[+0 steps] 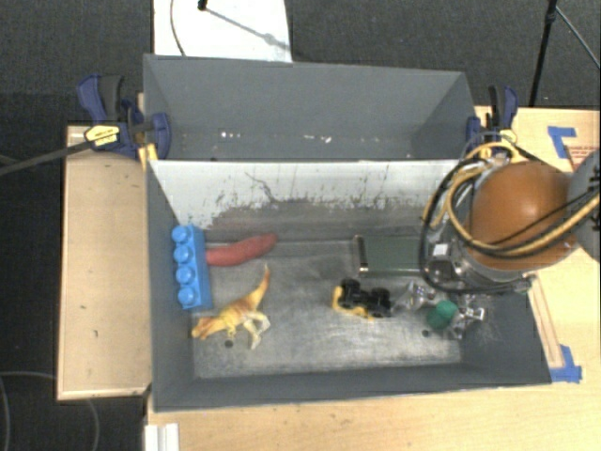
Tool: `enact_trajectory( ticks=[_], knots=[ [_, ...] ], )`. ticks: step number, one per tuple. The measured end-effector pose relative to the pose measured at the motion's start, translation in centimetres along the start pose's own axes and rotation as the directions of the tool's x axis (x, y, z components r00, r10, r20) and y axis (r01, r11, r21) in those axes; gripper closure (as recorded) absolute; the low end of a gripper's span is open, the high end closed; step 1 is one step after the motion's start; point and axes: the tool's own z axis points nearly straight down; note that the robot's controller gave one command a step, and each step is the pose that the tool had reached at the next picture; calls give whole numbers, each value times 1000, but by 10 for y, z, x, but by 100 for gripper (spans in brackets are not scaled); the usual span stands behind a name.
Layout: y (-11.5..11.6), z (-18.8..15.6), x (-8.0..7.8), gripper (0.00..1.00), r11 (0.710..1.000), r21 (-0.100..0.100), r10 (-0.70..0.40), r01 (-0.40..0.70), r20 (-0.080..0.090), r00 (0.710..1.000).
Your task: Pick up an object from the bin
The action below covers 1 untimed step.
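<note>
Bin (300, 106): grey metal, with a scuffed floor and a tall back wall; the few things in it lie loose and mostly apart.
My arm: enters from the right; its orange cover (516, 216), ringed by yellow and black cables (449, 205), hangs over the bin's right end.
My gripper (443, 310): low at the floor in the right front part of the bin, just below the cover.
Green thing (439, 317): small, rounded, dark green. It lies right at my gripper, on the floor near the right wall.
Grip: I cannot tell whether it is released or clenched; the cover and the tool's own metal hide too much.
Toy car (362, 300): yellow and black, just left of my gripper and apart from the green thing.
Dark slab (387, 252): flat and rectangular, behind the car toward the back wall.
Red piece (241, 250): long and rounded, lying flat at the left rear.
Blue block (190, 267): a studded brick along the left wall. The red piece's end touches it or lies just beside it; I cannot tell which.
Dinosaur (235, 316): yellow, at the left front, near the block's lower end.
</note>
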Motion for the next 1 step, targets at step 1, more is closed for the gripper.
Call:
enact_trajectory(
  ticks=[1],
  knots=[
    [-19,-10,9,0,1000,1,23,-23,3,1000]
  ],
)
